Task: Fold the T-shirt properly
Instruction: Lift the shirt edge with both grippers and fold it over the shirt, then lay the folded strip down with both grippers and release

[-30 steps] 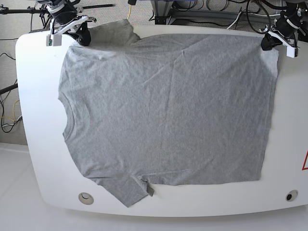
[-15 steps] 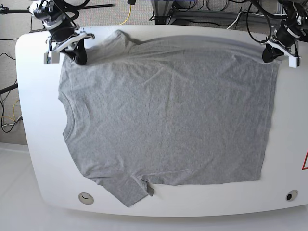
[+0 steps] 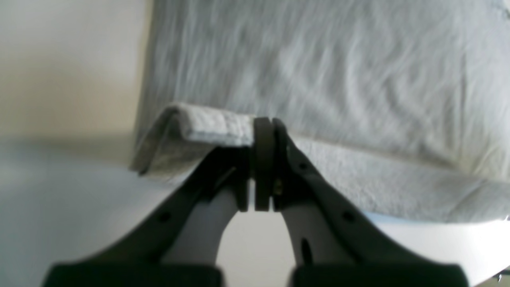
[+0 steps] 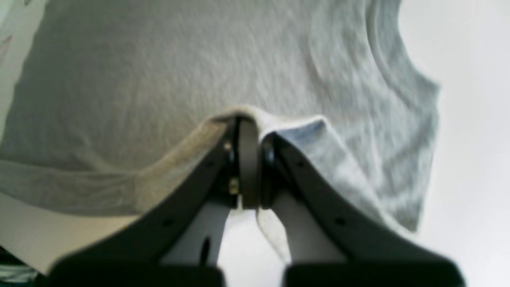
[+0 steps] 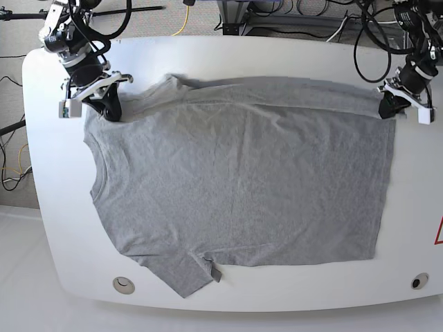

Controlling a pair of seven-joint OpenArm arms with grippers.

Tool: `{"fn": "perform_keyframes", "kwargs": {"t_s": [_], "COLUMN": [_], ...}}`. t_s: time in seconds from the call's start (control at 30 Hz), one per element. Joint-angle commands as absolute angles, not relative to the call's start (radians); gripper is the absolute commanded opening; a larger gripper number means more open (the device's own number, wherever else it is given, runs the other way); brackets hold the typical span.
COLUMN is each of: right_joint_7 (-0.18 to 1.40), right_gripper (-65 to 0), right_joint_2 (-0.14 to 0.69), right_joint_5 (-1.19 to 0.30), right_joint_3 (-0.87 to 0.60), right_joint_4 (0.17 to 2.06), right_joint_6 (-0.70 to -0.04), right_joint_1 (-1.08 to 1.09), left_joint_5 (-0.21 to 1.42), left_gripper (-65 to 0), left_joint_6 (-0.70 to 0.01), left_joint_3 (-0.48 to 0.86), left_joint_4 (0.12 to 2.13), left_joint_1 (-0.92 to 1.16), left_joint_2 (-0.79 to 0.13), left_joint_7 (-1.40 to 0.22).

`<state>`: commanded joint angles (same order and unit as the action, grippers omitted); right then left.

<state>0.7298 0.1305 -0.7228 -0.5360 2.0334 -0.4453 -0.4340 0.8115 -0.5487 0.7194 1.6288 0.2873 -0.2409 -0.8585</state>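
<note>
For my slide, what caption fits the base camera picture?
Both grippers, right and left, pinch the far edge of the grey T-shirt spread on the white table.

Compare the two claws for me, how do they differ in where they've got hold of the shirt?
The right claw pinches the T-shirt at the shoulder, near the neck end and the far sleeve; the left claw pinches the far corner at the hem end. In the wrist views, the right claw holds a bunched peak of cloth, while the left claw holds a flat folded edge. Both are shut on the same far edge, which they hold lifted off the table.
</note>
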Motion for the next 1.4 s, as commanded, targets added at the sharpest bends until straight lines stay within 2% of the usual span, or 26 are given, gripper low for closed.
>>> {"fn": "perform_keyframes", "kwargs": {"t_s": [0.43, 0.77, 0.97, 1.4], "right_joint_7": [0.76, 0.757, 0.76, 0.759], "right_gripper": [-65.0, -65.0, -65.0, -65.0], "right_joint_2": [0.139, 0.16, 0.174, 0.176], "right_joint_5": [-0.72, -0.713, -0.716, -0.707], "right_joint_3": [-0.525, -0.499, -0.504, -0.513], "right_joint_4": [2.024, 1.99, 1.897, 1.771], "right_joint_6": [-0.445, -0.445, -0.447, -0.446], "right_joint_1": [-0.342, -0.273, -0.208, -0.096], "left_joint_5": [0.8, 0.793, 0.795, 0.773], "left_gripper": [-65.0, -65.0, -65.0, -65.0], "left_joint_6": [-0.541, -0.51, -0.478, -0.478], "left_joint_3": [0.717, 0.717, 0.709, 0.699], "left_joint_4": [1.619, 1.573, 1.478, 1.343], "left_joint_1": [0.193, 0.155, 0.109, 0.004], "left_joint_2": [-0.24, -0.247, -0.253, -0.268], "left_joint_7": [-0.926, -0.904, -0.874, -0.857]}}
